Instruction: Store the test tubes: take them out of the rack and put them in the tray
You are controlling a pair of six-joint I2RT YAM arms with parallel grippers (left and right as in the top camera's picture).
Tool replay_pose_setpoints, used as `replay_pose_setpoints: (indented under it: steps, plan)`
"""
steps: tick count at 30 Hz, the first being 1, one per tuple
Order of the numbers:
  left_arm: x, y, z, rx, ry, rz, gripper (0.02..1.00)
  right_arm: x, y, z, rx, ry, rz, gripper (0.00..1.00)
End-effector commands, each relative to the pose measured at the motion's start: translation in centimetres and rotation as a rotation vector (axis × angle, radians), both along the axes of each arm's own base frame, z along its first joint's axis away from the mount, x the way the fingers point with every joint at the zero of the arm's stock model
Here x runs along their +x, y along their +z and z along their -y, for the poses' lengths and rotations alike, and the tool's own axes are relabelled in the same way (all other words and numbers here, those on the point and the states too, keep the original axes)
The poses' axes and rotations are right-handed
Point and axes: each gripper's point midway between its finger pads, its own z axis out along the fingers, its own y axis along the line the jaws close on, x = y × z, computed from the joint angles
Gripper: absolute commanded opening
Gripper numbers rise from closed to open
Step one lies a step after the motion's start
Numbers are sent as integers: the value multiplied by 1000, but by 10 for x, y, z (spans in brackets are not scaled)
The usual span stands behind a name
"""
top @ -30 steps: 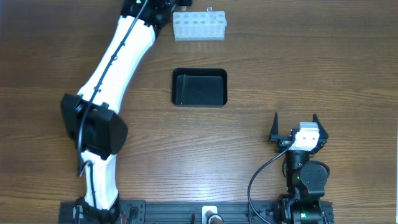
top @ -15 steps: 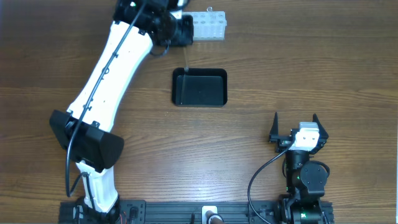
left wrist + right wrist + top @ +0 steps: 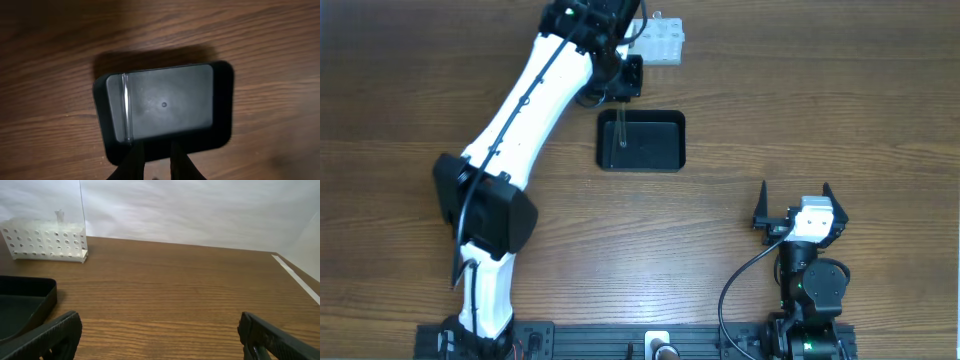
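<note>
1. one test tube [image 3: 127,107] lies in the black tray [image 3: 222,100], along one wall; left gripper [image 3: 157,162] hangs above, fingers closed on another tube
2. white rack [image 3: 45,242] beyond the tray seems to hold one last tube [image 3: 59,216]; right gripper [image 3: 795,192] spread wide, well apart

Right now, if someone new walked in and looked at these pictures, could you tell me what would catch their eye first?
Probably the long white left arm stretching diagonally up the table, with the left gripper holding a test tube above the black tray at the table's middle. Next, a single clear test tube lying along one side of that tray, and the white rack just beyond it. The right gripper sits open near its base.
</note>
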Motion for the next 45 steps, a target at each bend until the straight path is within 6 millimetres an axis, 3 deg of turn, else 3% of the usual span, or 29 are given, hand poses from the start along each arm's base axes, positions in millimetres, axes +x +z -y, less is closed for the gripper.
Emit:
replay_pose_setpoints:
  steps: [1,16,28,38,45]
  plan:
    - [7,-23,4,12,12,-29,40,0,-1,-2,0,10,0,993]
    - [5,-77,7,50,9,-137,40,0,-1,-2,0,10,0,993]
    - [3,-101,10,47,6,-184,38,0,-1,-2,0,10,0,991]
    - [15,-105,16,26,5,-144,40,0,-2,-2,0,10,0,993]
    - [14,-119,15,37,6,-168,40,0,-2,-2,0,10,0,991]
